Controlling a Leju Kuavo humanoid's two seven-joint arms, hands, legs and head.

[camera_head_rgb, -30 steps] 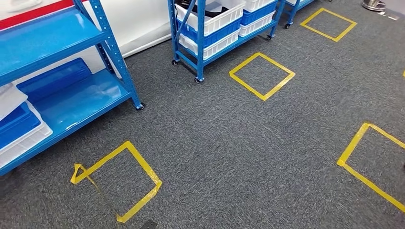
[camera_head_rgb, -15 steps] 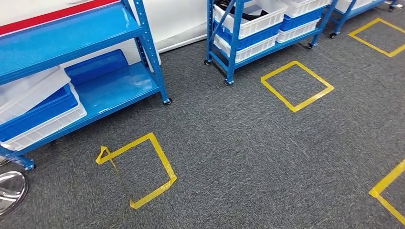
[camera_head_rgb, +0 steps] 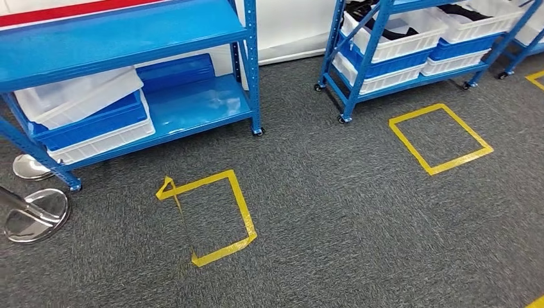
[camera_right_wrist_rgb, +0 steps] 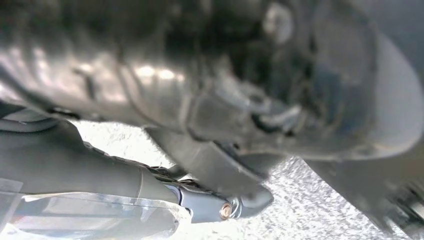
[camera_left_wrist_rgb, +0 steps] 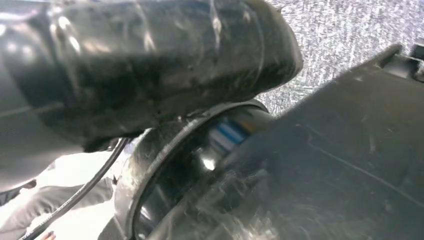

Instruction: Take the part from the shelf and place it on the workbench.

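grey speckled carpet (camera_head_rgb: 333, 212) takes up most of the head view, running to a white wall (camera_head_rgb: 289, 25) at the back. on it stands a large blue shelf (camera_head_rgb: 128, 32), its upper deck bare and glossy, with a red stripe (camera_head_rgb: 64, 11) along the wall behind it. its lower deck (camera_head_rgb: 199, 106) carries a stack at one end: a clear tilted tray (camera_head_rgb: 77, 96) lying on a blue bin (camera_head_rgb: 90, 122), which sits in a white bin (camera_head_rgb: 109, 138); a flat blue panel (camera_head_rgb: 176, 67) leans at the back of that deck. beside this shelf, well apart across a strip of carpet, is a narrower wheeled rack (camera_head_rgb: 369, 54) loaded with white bins (camera_head_rgb: 410, 42) and blue ones, and the top white bins hold dark items (camera_head_rgb: 398, 29), too small to say whether one is the part. a square of yellow tape (camera_head_rgb: 244, 205) lies on the carpet in front of the big shelf, one corner peeled and curled up, and a second yellow square (camera_head_rgb: 460, 162) lies in front of the rack. two shiny round metal bases (camera_head_rgb: 35, 215) rest on the carpet by the big shelf's end post. the wrist pictures are blurred dark shapes over carpet, so i cannot tell whether the left hand or the right hand is spread, closed or holding anything, nor how near either is to the shelves.
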